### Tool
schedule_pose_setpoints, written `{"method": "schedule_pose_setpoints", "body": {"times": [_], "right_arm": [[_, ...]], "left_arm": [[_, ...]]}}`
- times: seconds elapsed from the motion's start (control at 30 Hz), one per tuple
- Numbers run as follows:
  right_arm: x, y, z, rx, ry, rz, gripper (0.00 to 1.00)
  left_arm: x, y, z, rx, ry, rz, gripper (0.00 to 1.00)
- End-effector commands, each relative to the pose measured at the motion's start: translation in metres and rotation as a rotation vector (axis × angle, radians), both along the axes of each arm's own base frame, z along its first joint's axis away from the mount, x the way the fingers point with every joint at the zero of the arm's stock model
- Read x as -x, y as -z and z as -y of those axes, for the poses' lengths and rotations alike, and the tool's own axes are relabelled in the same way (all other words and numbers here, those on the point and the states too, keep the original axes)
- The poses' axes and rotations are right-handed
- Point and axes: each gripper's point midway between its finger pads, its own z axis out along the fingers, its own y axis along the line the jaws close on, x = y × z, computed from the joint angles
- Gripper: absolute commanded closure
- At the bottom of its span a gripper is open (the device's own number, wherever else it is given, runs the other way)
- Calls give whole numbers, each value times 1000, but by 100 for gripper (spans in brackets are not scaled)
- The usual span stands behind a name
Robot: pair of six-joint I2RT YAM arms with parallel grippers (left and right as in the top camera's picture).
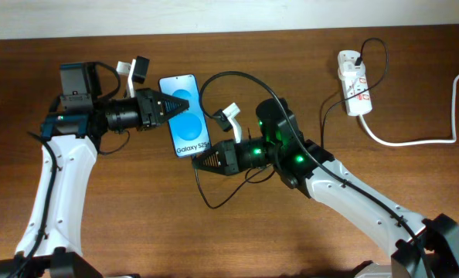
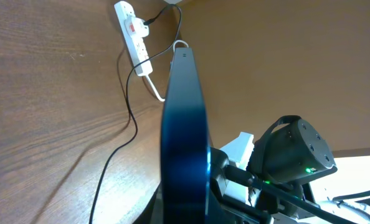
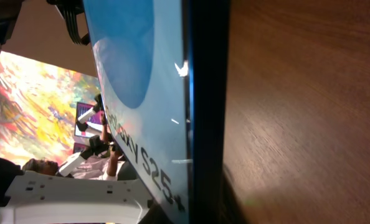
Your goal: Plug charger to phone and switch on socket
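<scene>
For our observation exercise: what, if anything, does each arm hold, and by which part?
Left gripper: the phone, by its long edge, upper half. Right gripper: cannot be told.

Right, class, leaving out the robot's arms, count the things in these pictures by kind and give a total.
Phone: 1
Power strip: 1
Thin black cable: 1
Thick white cord: 1
Total: 4

Bright, even light from above; wrist views go soft up close.
Overhead view sharp, wooden table [image 1: 214, 247] evenly lit, shadows soft and faint. Blue glow off the phone [image 1: 185, 114] screen; small glare spot on it in right wrist view, rim blurred. Left wrist: phone edge out of focus, lower right corner washed out.
</scene>
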Motion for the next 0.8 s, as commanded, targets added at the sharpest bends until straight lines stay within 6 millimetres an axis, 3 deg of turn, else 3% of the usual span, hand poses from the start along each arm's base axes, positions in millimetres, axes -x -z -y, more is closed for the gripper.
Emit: {"method": "schedule_pose_setpoints", "body": {"times": [0.0, 0.27, 0.43, 0.6, 0.77], "right_arm": [[-8, -2, 0, 3, 26, 23, 96], [-2, -10, 0, -17, -4, 53, 96], [6, -26, 5, -31, -14, 114, 96], [5, -2, 24, 131, 67, 145, 96], [11, -11, 19, 86, 24, 181, 95]], "left_arm": [[2, -12, 5, 26, 5, -13, 100], [-3, -15, 4, 28, -9, -1, 100], [-12, -11, -11, 13, -81, -33, 100], [-16, -11, -24, 14, -115, -35, 100], [-16, -11, -23, 17, -111, -35, 100]]}}
